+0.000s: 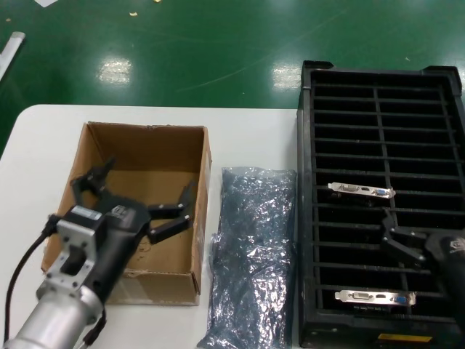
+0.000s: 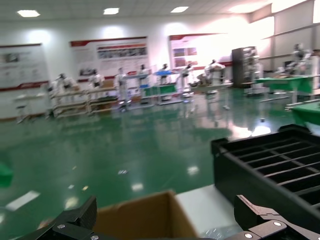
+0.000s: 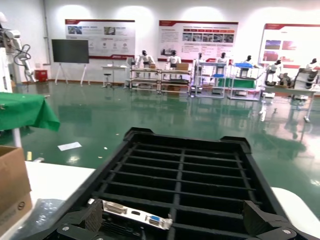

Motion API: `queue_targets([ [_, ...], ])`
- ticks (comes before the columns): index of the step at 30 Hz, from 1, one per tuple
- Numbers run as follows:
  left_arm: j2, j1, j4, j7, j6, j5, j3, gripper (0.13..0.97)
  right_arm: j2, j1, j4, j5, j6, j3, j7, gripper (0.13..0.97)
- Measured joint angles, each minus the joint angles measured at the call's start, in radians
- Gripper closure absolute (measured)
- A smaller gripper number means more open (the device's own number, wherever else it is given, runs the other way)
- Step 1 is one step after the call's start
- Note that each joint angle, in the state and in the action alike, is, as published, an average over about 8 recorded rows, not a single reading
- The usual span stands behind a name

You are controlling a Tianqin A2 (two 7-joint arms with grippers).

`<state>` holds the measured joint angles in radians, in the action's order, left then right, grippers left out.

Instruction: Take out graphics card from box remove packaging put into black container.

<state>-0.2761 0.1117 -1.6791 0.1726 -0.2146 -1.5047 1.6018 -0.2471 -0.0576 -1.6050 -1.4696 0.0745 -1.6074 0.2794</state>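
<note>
The brown box (image 1: 116, 142) stands on the table's left; its inside looks bare. My left gripper (image 1: 140, 193) hovers open over it, nothing between its fingers; the left wrist view shows the box (image 2: 145, 217) under that gripper (image 2: 165, 221). The crinkly packaging (image 1: 251, 254) lies flat and alone between the box and the black container (image 1: 304, 145). Two graphics cards stand in the container's slots, one bracket (image 1: 361, 190) mid-way, another (image 1: 375, 297) near the front. My right gripper (image 1: 399, 237) is open above the container, just in front of a card bracket (image 3: 137, 215) in its own view (image 3: 175, 220).
The white table (image 1: 254, 123) ends just behind the box, with green floor beyond. The container (image 3: 185, 137) fills the table's right side and overhangs toward the back. The bag's edge lies close against the container's left wall.
</note>
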Motion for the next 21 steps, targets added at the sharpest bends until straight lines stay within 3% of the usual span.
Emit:
queue_targets([
  [11, -0.017, -0.082, 0.058, -0.127, 0.157, -0.217, -0.001, 0.132, -0.039, 0.042, 0.004, -0.242, -0.054, 0.005, -0.204, 0.129],
  [21, -0.019, -0.091, 0.064, -0.140, 0.174, -0.240, -0.002, 0.132, -0.043, 0.047, 0.004, -0.269, -0.061, 0.006, -0.227, 0.129],
])
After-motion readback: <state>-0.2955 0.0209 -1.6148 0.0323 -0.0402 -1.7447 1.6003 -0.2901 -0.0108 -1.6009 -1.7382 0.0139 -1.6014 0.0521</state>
